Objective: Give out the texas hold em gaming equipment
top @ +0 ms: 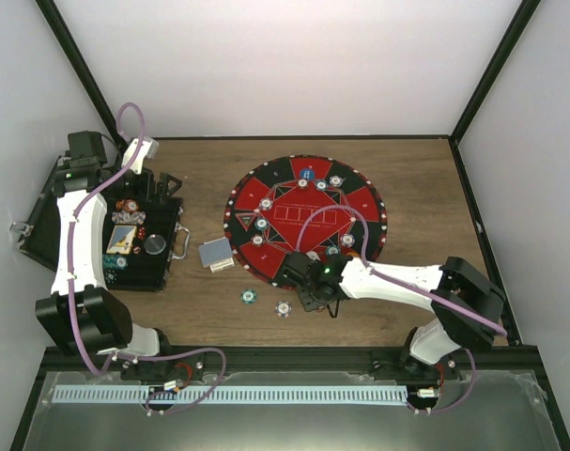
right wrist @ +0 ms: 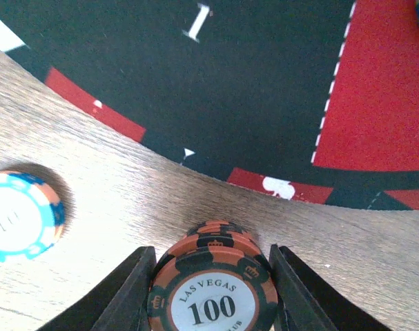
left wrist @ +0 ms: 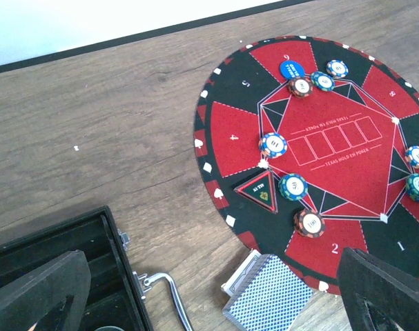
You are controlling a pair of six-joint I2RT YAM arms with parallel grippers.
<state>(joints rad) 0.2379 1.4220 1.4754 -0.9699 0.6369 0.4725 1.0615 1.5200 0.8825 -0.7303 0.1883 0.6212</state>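
While pinching the orange 100 chip (right wrist: 212, 303) in the right claw (top: 318, 301), low over the desk (right wrist: 126, 186) just off the mat (right wrist: 264, 83), seems mid-pickup for a seat. Next: lift, carry over the mat, release flat. Faces up; round, so no long axis. Left claw (left wrist: 209, 303) spread wide, empty.

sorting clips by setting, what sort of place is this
Likely a robot test cell, not a card room: a wooden table boxed in by plain white walls, two robot arms bolted at its near edge, and a poker mat set with chips.
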